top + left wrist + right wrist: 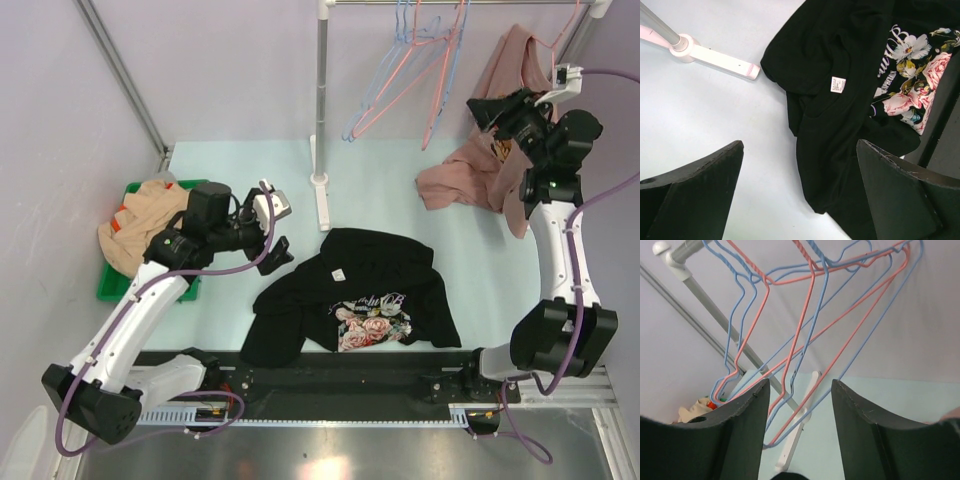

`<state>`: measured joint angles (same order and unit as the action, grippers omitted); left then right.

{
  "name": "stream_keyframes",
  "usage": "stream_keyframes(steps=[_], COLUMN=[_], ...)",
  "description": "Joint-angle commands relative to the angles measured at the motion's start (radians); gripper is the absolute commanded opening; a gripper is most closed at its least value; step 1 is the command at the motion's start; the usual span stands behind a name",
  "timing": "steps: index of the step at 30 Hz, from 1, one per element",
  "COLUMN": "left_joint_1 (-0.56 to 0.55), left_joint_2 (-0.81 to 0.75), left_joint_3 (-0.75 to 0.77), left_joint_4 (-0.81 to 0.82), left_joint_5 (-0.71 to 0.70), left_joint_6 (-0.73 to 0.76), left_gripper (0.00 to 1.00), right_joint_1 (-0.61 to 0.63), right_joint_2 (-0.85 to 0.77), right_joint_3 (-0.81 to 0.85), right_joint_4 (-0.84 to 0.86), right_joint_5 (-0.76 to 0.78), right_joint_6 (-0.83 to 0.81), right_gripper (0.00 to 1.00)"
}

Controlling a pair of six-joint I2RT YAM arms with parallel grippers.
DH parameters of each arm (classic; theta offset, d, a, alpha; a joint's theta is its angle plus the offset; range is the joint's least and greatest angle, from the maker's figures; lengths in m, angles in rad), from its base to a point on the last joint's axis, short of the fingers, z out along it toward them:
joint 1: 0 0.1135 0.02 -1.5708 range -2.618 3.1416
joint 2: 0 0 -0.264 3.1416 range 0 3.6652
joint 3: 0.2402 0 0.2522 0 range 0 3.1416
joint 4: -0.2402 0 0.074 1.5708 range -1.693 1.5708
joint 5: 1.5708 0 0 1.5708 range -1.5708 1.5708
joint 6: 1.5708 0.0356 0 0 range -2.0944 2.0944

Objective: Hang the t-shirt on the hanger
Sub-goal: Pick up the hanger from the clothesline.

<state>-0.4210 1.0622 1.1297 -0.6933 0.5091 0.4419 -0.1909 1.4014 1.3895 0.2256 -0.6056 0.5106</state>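
- The t-shirt (350, 295) lies crumpled and loose on the pale-green table (230, 170), near its front edge and between the two arms. It is black, and nothing is holding it.
- A clothes rail (321, 100) stands behind the shirt, with its white foot (715, 57) resting on the table just beyond the collar.
- A dusty-pink shirt (470, 180) hangs from the right end of the rail and spills onto the table.
- A tan garment (140, 225) is heaped in a green bin (115, 285) at the table's left edge.
- The hanger (881, 315), thin light-blue wire, hangs from the rail among pink hangers (405, 85), well apart from the t-shirt.
- The left gripper (800, 145) is above the t-shirt's left edge, with its fingers spread wide and nothing between them.
- The right gripper (800, 382) is raised and faces the bunch of hangers. Its fingers are parted and touch no wire.
- The rose print (372, 325) on the chest faces up, in pink and red with white blooms. White script lettering runs along its top edge, but the folds cut it off and I cannot make out the word. The smaller block letters under it are too small to read.
- A white neck label (838, 84) shows inside the collar, and its print is too fine to read.
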Motion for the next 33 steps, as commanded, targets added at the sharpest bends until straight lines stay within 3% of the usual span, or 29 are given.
stream_keyframes(steps=[1, 16, 33], left_joint_1=[0.007, 0.013, 0.013], left_joint_2=[0.007, 0.022, 0.019], left_joint_3=[0.031, 0.033, 0.002], left_joint_4=[0.029, 0.031, 0.046], left_joint_5=[0.02, -0.001, -0.011], left_joint_6=[-0.029, -0.031, -0.012], left_gripper=[1.0, 1.0, 1.0], right_joint_1=[0.007, 0.087, 0.11], right_joint_2=[0.042, 0.303, 0.381], right_joint_3=[0.098, 0.391, 0.417], right_joint_4=[0.167, 0.064, 0.024], right_joint_5=[0.017, 0.036, 0.043], right_joint_6=[0.085, 0.062, 0.043], right_gripper=[0.57, 0.54, 0.47])
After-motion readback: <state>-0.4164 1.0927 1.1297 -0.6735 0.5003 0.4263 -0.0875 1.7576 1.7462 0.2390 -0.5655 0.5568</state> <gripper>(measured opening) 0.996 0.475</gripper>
